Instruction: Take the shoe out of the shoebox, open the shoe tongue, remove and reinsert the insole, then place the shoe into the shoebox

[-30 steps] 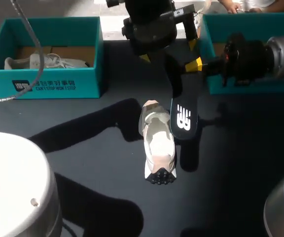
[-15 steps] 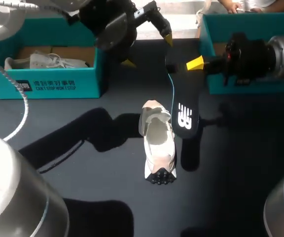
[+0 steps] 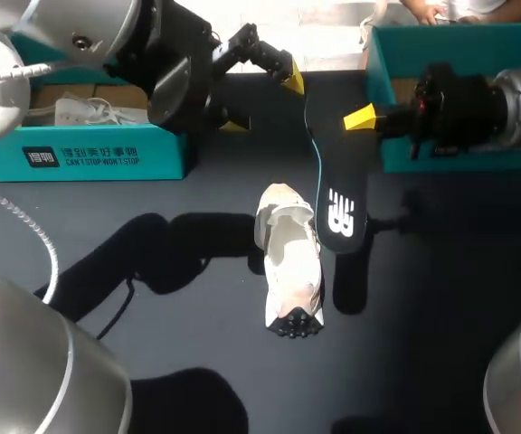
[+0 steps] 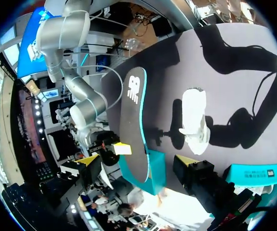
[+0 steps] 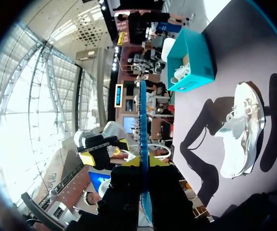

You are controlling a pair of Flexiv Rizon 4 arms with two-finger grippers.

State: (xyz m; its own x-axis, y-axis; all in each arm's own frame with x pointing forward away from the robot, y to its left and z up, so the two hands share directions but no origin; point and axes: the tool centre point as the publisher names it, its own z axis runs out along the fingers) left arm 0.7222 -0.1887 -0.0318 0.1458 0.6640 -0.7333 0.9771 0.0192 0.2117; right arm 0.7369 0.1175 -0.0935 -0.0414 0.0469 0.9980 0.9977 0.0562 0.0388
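Right gripper (image 3: 355, 118) reaching in level from the right, clamped on the insole (image 3: 337, 212) heel, far fingertip hidden behind it, insole toe in the air beside shoe (image 3: 289, 262), apparently clear of it, left gripper (image 3: 262, 101) held high, fingers spread, empty.

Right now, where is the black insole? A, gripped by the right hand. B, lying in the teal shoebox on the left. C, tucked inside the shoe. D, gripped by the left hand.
A: the right hand is shut on one end of the insole, which hangs beside the shoe, while the left hand is open and apart from it.
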